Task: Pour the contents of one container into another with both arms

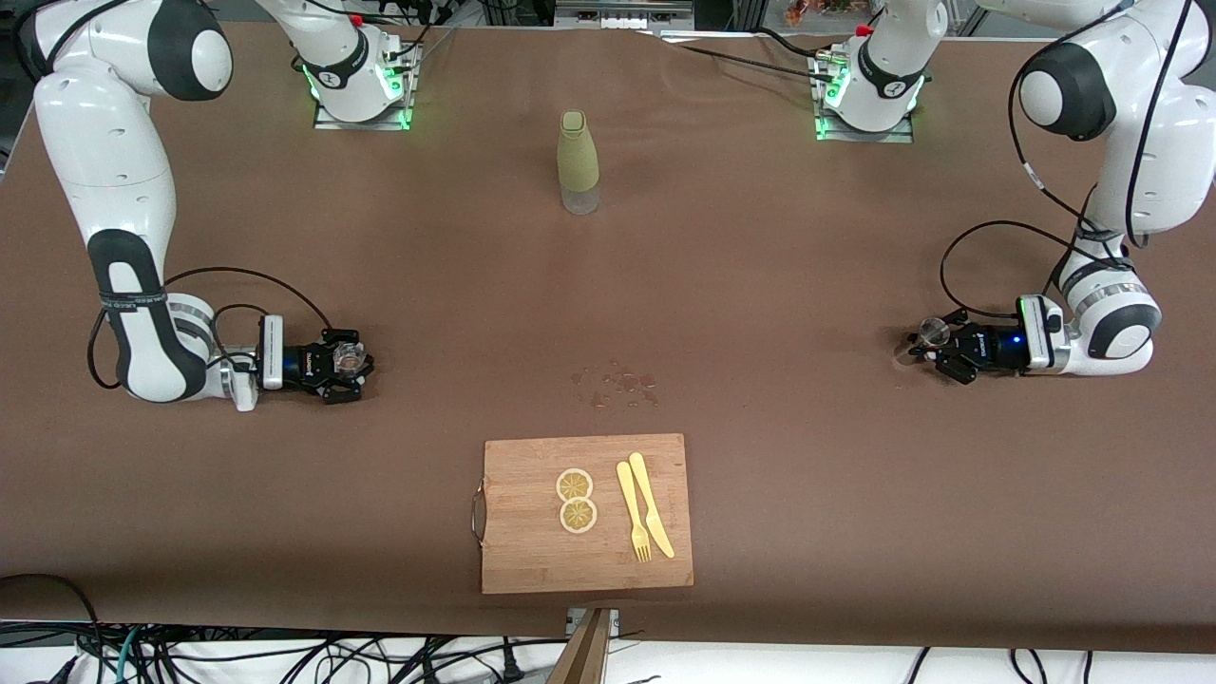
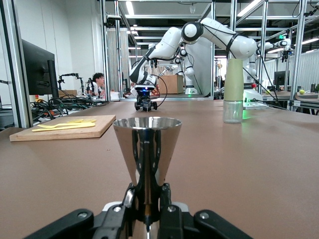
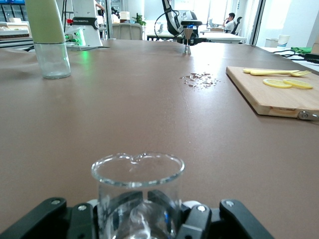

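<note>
Nearest lies one rectangular wooden cutting board [image 1: 587, 514]; one green bottle at twelve o'clock. My left gripper [image 1: 936, 350] clasps one conical steel jigger [image 2: 146, 144]; my right gripper [image 1: 344, 365] clasps one clear glass beaker [image 3: 137, 191].

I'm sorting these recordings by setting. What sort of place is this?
Most likely a robotics lab. Two arms are bolted to a brown-covered table, aluminium frames and a monitor stand around it, and a person sits at a desk nearby. A cutting board serves as a prop.
</note>
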Available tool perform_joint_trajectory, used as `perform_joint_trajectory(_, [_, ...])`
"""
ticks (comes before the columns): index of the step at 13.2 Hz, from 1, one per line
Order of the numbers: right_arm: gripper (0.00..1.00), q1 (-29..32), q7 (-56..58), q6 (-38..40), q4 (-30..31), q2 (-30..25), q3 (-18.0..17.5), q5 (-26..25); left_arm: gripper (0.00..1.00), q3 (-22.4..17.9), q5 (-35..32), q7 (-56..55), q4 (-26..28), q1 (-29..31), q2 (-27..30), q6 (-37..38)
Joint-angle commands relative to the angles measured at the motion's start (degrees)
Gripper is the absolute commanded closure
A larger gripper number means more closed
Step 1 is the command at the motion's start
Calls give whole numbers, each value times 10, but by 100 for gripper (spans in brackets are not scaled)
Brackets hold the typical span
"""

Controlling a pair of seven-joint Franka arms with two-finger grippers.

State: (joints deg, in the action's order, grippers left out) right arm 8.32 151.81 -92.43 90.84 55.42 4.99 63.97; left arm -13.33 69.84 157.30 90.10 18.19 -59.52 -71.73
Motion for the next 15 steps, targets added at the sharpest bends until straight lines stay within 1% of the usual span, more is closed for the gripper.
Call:
perform_joint_trajectory(1, [0, 12, -2, 19, 1, -4, -7, 5, 100, -9, -15, 81, 3, 0, -9, -2])
perform_joint_trajectory(3, [0, 16, -10, 20, 0, -7, -1, -1, 99, -17, -15, 79, 1, 0, -13, -8])
perform_joint_trajectory(4, [0, 17, -10, 20, 0, -7, 6, -2, 78, -17, -15, 80, -1, 0, -15, -9])
perform_joint_trajectory(5, [0, 17, -11, 21, -1, -10, 13, -5, 1, -19, -15, 82, -3, 0, -15, -9])
perform_joint_trajectory(7, [0, 17, -33, 36, -2, -15, 35, -23, 0, -27, -15, 76, -5, 0, -15, -9])
perform_joint_trajectory(10, [0, 16, -79, 60, -3, -41, 82, -60, 0, -32, -14, 71, -7, 0, -12, -13])
perform_joint_trajectory(11, [0, 15, -102, 65, -5, -54, 97, -78, 0, -44, -15, 58, -19, 0, -10, -13])
perform_joint_trajectory(12, [0, 14, -131, 69, -5, -71, 107, -96, 0, -69, -17, 38, -32, -1, -7, -12])
perform_joint_trajectory(13, [0, 14, -167, 72, -5, -88, 118, -122, 0, -88, -39, 1, -47, -1, 0, -11])
perform_joint_trajectory(15, [0, 14, -257, 95, -5, -124, 135, -166, 0, -120, -93, -124, -81, -1, 26, -10])
